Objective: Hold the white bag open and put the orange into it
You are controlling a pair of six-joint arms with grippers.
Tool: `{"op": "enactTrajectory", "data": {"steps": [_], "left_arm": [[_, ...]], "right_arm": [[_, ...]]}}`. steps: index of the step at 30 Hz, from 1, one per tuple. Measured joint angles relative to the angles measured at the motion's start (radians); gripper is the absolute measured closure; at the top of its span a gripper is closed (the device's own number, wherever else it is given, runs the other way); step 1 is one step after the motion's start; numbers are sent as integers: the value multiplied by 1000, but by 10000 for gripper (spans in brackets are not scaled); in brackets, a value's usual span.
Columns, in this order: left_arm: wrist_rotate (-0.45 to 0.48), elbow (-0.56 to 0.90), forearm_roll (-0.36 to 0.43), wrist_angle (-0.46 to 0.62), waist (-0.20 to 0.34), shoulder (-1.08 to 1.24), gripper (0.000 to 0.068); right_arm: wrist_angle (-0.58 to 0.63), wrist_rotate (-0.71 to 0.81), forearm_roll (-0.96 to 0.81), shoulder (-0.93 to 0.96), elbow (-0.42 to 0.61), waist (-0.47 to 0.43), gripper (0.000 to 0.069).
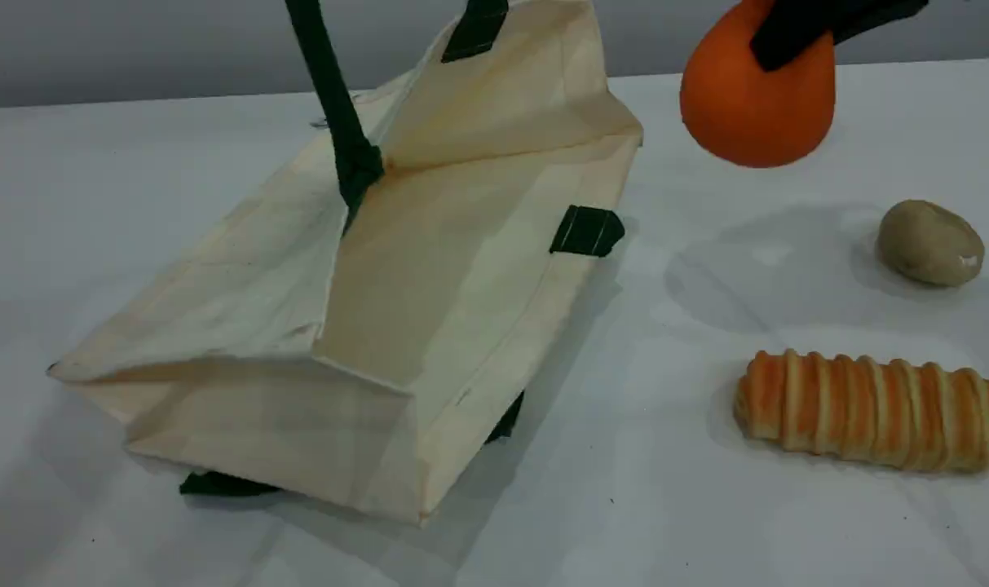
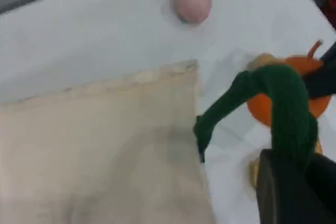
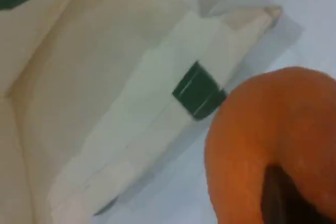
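On the white bench [image 1: 788, 530] the white bag [image 1: 429, 310] lay tilted on its side, its mouth turned up and away, one side pulled upward by a dark green handle [image 1: 331, 98] that ran taut to the top edge of the scene view. A green strap tab [image 1: 588, 231] showed on the bag's right rim. In the left wrist view the left tool [image 2: 294, 182] was clamped on that handle, the green rope looping up out of its dark tip and down to the bag's edge.

To the right of the bag, above the bench and well clear of it, the orange [image 1: 755, 98] hung in the air, gripped from above by the right tool [image 1: 812, 24], which was closed on its upper part; only the dark fingers showed at the top edge. The right wrist view looked past the orange down at the bag's rim and the strap tab.

Below the orange on the bench sat a brownish potato [image 1: 930, 242], and nearer the camera a striped bread loaf [image 1: 873, 410] lay lengthwise. A pink ball [image 2: 192, 1] rested on the bench beyond the bag, seen only from the left wrist.
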Motion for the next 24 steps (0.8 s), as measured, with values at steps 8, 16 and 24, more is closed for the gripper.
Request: {"op": "enactTrajectory", "data": {"steps": [8, 16, 24], "left_arm": [[0, -63, -13, 29, 0, 0, 610], [-11, -63, -15, 58, -1, 0, 610], [-8, -63, -27, 58, -1, 0, 610]], "right_arm": [[-11, -121, 178, -8, 64, 69, 659], [-109, -128, 214, -10, 63, 241, 659], [-148, -171, 310, 19, 63, 273, 659]]}}
